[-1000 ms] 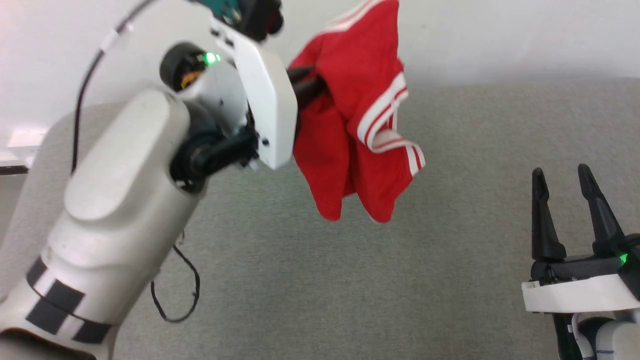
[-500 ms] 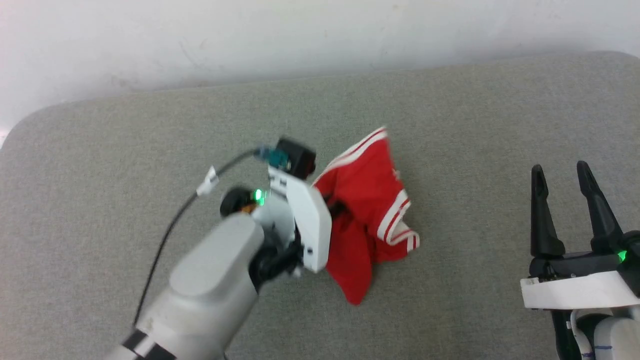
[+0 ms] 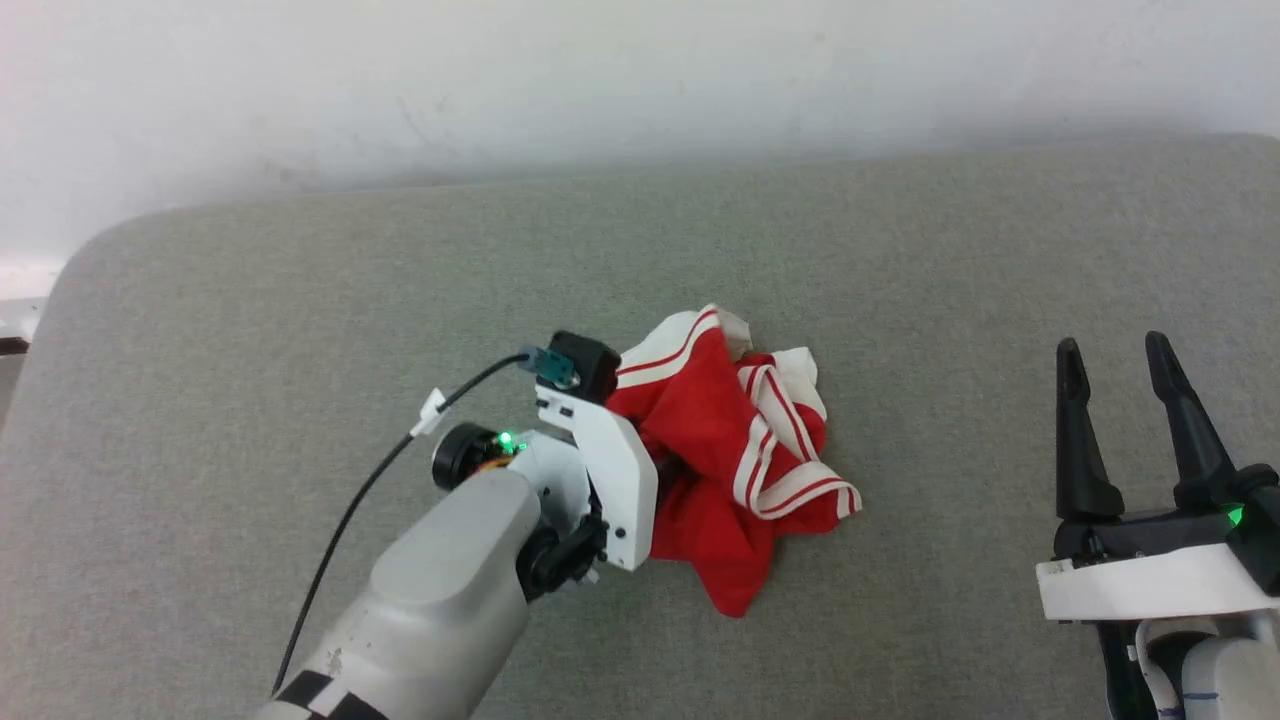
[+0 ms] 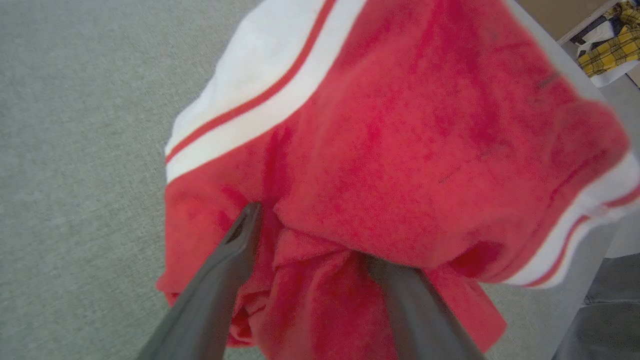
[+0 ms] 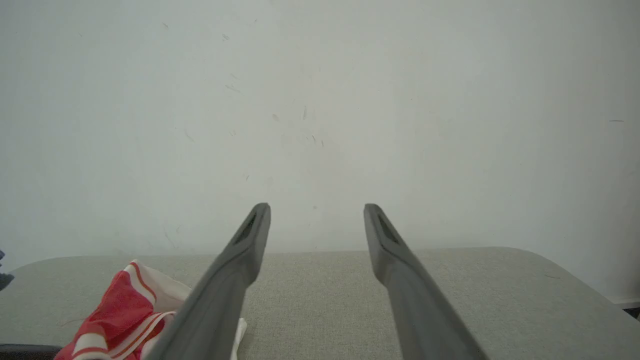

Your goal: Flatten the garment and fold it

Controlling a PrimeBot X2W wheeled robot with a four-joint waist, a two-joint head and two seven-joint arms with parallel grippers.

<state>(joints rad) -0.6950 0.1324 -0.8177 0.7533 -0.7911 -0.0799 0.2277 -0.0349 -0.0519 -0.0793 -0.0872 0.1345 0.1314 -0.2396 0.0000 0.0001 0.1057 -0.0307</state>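
The red garment point(image 3: 740, 450) with white-and-red striped trim lies crumpled in a heap on the grey padded table point(image 3: 300, 330). My left gripper point(image 3: 668, 470) reaches into its left side, fingertips buried in the cloth. In the left wrist view the garment point(image 4: 400, 140) drapes over the left gripper point(image 4: 312, 235); the two fingers stand wide apart with red cloth bunched between them, and the right fingertip is hidden under a fold. My right gripper point(image 3: 1115, 350) hovers open at the lower right, apart from the garment point(image 5: 120, 310), nothing between its fingers point(image 5: 250, 240). The printed front is hidden.
A pale wall point(image 3: 640, 80) runs behind the table's far edge. The table's rounded left corner point(image 3: 90, 250) shows at the left. A black cable point(image 3: 350, 500) loops off my left wrist. Yellow checked cloth point(image 4: 610, 45) lies off the table in the left wrist view.
My left arm came down with the garment from hanging in the air; the garment now rests in a heap on the table. The head view has shifted too. The right gripper stayed put.
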